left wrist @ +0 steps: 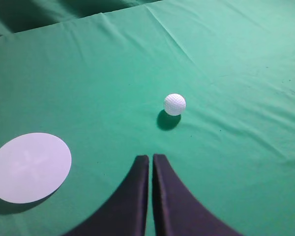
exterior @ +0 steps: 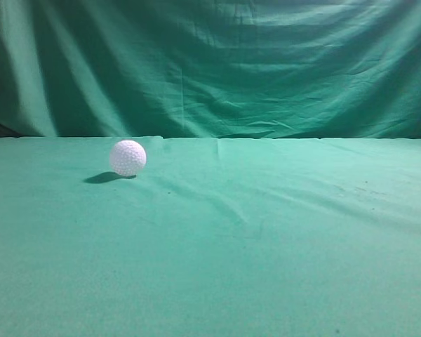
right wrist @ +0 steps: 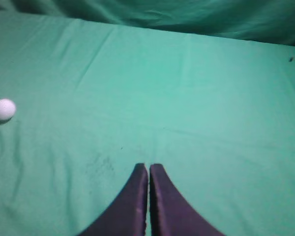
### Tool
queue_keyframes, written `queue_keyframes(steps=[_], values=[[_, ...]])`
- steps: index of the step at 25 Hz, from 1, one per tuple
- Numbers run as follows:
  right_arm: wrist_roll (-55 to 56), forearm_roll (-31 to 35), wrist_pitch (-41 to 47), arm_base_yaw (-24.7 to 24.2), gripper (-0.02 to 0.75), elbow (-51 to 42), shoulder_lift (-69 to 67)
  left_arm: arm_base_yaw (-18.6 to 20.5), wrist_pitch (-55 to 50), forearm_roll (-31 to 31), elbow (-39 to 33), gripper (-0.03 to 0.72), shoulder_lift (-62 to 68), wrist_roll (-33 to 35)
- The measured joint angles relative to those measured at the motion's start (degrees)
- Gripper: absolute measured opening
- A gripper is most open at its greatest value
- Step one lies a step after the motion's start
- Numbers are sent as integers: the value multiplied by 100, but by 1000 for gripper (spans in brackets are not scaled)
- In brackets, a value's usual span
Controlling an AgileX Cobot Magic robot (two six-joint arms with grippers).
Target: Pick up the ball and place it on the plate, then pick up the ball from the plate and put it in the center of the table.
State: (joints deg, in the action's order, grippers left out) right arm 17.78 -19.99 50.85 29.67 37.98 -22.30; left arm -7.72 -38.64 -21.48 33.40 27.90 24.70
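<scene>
So, small white dimpled golf ball (exterior: pixel 128 157) sits loose on the wide flat table covered in wrinkled green cloth (exterior: pixel 266 239), left of centre in the exterior view, back toward the far edge, with a dark shadow on the cloth to its left. Draped green cloth backdrop (exterior: pixel 224 63) hangs behind the table, full of folds.

Left wrist view: black left gripper (left wrist: pixel 150 158) has its two fingers pressed together, only a thin slit between them, holding nothing. Ball (left wrist: pixel 175 104) lies ahead of the tips and slightly right, apart from them, no contact. Flat round white plate (left wrist: pixel 29 167) rests on the cloth at lower left, well apart from the ball, nothing on it, shadow along its lower edge.

Right wrist view: black right gripper (right wrist: pixel 148 167) likewise closed, fingers meeting at the tips, nothing between them. Ball (right wrist: pixel 4 109) shows at the far left edge, well away from this gripper. Faint dark smudges on the cloth just left of the fingertips. Backdrop visible along the top.

Neither gripper shows in the exterior view; plate is not in it either.
</scene>
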Motion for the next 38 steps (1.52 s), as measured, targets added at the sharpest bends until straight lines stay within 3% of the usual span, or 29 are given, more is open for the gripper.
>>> queue_keyframes(steps=[5,8,11,20,38], values=[[-633,650,-1582,-1655,0,-1170,453,0,0,0,0,0,0,0],[-769,980,-2016,-2276,0,-1930,859,0,0,0,0,0,0,0],[-818,1086,-2182,-2591,0,-2523,1382,0,0,0,0,0,0,0],[-915,1098,-2898,-2633,0,-3929,2213,0,0,0,0,0,0,0],[-1066,1110,-2898,-2633,0,-3956,2282,0,-34,0,0,0,0,0]])
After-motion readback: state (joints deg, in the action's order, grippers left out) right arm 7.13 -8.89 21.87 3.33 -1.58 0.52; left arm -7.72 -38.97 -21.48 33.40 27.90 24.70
